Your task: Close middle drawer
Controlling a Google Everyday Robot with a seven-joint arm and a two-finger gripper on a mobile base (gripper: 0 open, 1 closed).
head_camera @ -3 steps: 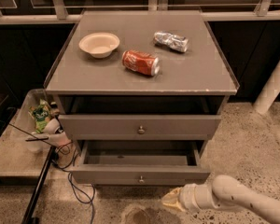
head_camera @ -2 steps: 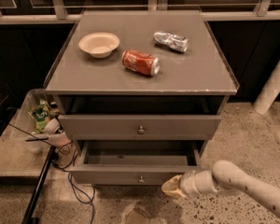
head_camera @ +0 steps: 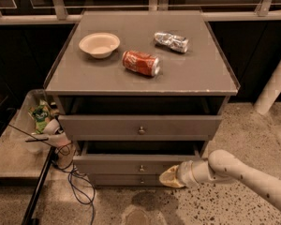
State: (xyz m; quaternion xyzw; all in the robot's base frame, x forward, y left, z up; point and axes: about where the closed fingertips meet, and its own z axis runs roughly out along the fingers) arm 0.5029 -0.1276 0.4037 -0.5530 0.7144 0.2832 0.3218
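Note:
The grey cabinet [head_camera: 140,81] has three drawers. The middle drawer [head_camera: 126,164] has a flat grey front with a small round knob [head_camera: 141,168] and stands partly pulled out, with a dark gap showing above its front. My gripper [head_camera: 171,177] is at the right part of that front, low down, touching or almost touching it, and my white arm [head_camera: 243,175] reaches in from the lower right. The top drawer [head_camera: 140,124] also stands a little out. The bottom drawer's slim front [head_camera: 126,180] sits just under the middle one.
On the cabinet top lie a cream bowl [head_camera: 99,44], a red can [head_camera: 141,63] on its side and a crushed silver can [head_camera: 171,41]. A low side table [head_camera: 14,158] with a snack bag and cups is at the left, cables [head_camera: 79,186] lie on the floor, and a white post [head_camera: 274,86] is at the right.
My gripper has moved forward against the middle drawer's front. The drawer sticks out less than before, so it has slid inward.

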